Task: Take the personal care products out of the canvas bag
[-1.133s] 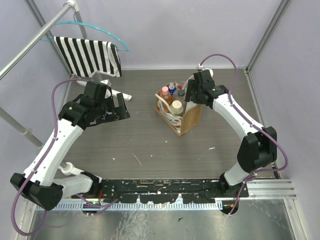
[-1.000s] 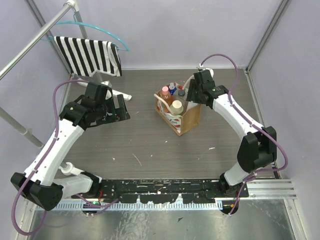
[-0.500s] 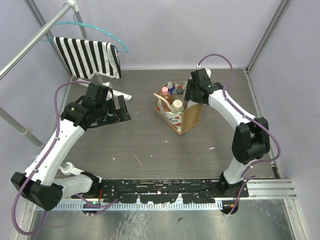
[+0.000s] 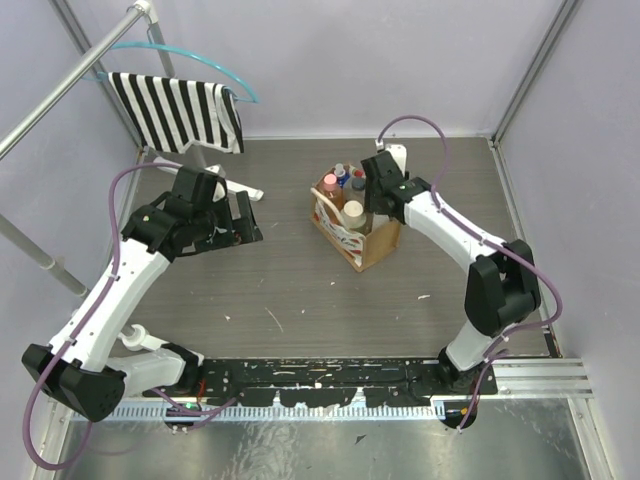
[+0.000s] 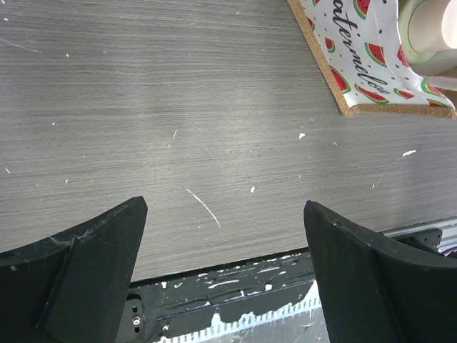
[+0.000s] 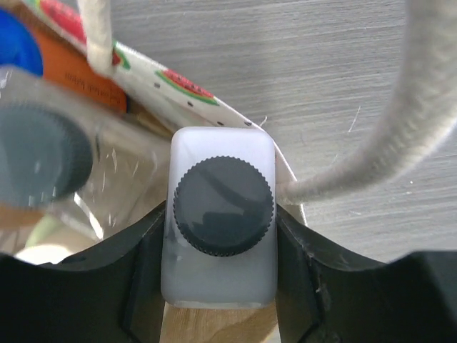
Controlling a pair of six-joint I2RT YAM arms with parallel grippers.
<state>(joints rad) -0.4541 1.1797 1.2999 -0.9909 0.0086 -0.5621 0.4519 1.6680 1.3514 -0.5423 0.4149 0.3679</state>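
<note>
The canvas bag [image 4: 372, 240] stands mid-table, with a white watermelon-print panel and cream loop handles [image 6: 421, 128]. In it stand a peach-pink bottle [image 4: 329, 185], a blue one with a pale grey top [image 4: 343, 175] and a pale olive one with a cream cap [image 4: 352, 213]. My right gripper [image 6: 221, 236] reaches into the bag's far side, its jaws against both sides of the white flat bottle with the grey cap [image 6: 221, 207], which still sits inside the bag. My left gripper [image 5: 225, 286] is open and empty, left of the bag, whose corner [image 5: 357, 71] shows in the left wrist view.
A striped cloth [image 4: 180, 110] hangs on a teal hanger from a metal rack at the back left. A black strip [image 4: 320, 382] runs along the near edge. A second, blurred grey cap [image 6: 36, 153] sits left of the held bottle.
My right arm has moved down a little at the bag's far side. The left arm has hardly moved.
</note>
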